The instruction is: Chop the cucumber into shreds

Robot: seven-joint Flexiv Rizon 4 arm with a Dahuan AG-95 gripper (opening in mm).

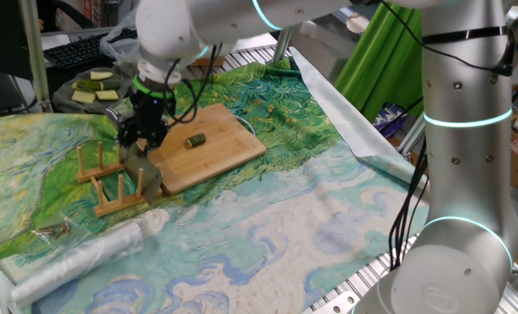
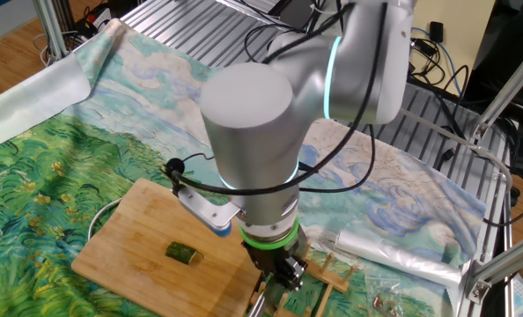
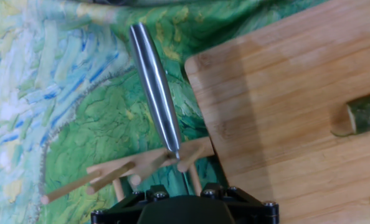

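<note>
At the far left of one fixed view, pale yellow-green chunks [image 1: 91,86] lie together near the back edge of the counter, well apart from the work area. In front of them, on the painted cloth [image 1: 285,218] that covers the counter, stands a small wooden rack [image 1: 111,187] of upright pegs. A roll of clear plastic [image 1: 85,253] lies nearer the camera.

A knife [image 1: 146,179] rests in the rack. In the hand view its smooth steel handle [image 3: 154,81] slants up and away from the pegs over the cloth, just beside the corner of the board.

The end effector [image 1: 139,139] hangs steeply downward just above the rack and knife, at the left end of the wooden cutting board [image 1: 215,153]. Its fingers are dark and partly hidden in every view, so I cannot tell whether they are open, closed, or touching the knife.

Further right, the cucumber [image 1: 195,139] lies on the board near its middle, a short dark green stub with a pale cut end. It sits alone, apart from the end effector.
</note>
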